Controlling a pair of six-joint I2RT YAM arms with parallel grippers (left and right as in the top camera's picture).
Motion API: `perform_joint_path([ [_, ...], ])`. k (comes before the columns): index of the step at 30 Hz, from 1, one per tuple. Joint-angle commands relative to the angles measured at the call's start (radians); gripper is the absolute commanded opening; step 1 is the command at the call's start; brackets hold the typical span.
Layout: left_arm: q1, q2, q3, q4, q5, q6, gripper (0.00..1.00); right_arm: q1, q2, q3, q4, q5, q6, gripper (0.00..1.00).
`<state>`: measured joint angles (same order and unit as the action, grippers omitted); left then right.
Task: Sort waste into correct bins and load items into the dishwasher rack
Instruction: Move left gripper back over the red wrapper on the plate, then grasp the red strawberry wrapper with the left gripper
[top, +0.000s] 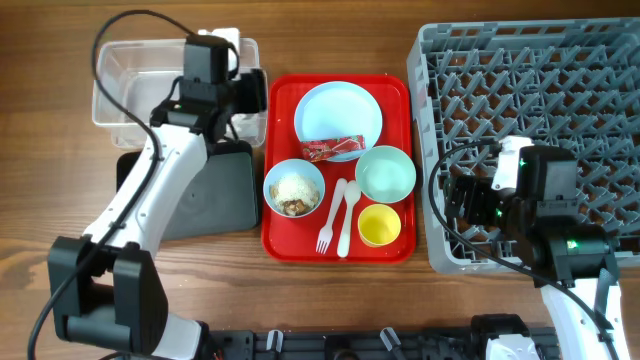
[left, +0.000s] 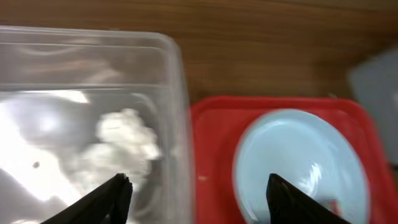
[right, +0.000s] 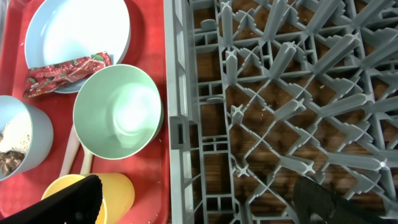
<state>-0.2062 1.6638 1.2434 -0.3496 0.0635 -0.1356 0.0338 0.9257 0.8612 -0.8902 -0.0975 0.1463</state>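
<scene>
Wrapper (right: 62, 73) print unreadable — left end effector (left: 199, 180) part open and right end effector (right: 196, 183) spread wide.

Red tray (top: 280, 130) flat on a wood table (top: 40, 200) at centre of the overhead view. Seen also lower right in the left wrist view, left side in the right wrist view.

Here's the wooden table (top: 40, 190), carrying the flat red tray (top: 284, 90) at centre, with the clear tub (top: 125, 85) just off that tray's far left corner, the black tray (top: 215, 195) beside its left edge, and the big grey rack (top: 560, 90) just to its right.
</scene>
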Motion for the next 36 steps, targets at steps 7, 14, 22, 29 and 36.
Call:
perform_joint_path([
  [7, -0.267, 0.049, 0.0, -0.118, 0.171, 0.394, 0.79, 0.002, -0.005, 0.023, 0.003, -0.016, 0.014, 1.0],
  [14, -0.309, 0.196, 0.0, -0.107, 0.148, 0.478, 0.82, 0.002, -0.005, 0.023, 0.002, -0.016, 0.015, 1.0],
  [22, -0.309, 0.267, 0.0, -0.042, 0.107, 0.5, 0.84, 0.002, -0.004, 0.023, 0.002, -0.016, 0.014, 1.0],
  [29, -0.309, 0.323, 0.0, -0.027, 0.092, 0.499, 0.84, 0.002, -0.005, 0.023, 0.002, -0.016, 0.014, 1.0],
  [36, -0.307, 0.339, 0.0, -0.002, 0.091, 0.499, 0.72, 0.002, -0.005, 0.023, 0.002, -0.016, 0.014, 1.0],
])
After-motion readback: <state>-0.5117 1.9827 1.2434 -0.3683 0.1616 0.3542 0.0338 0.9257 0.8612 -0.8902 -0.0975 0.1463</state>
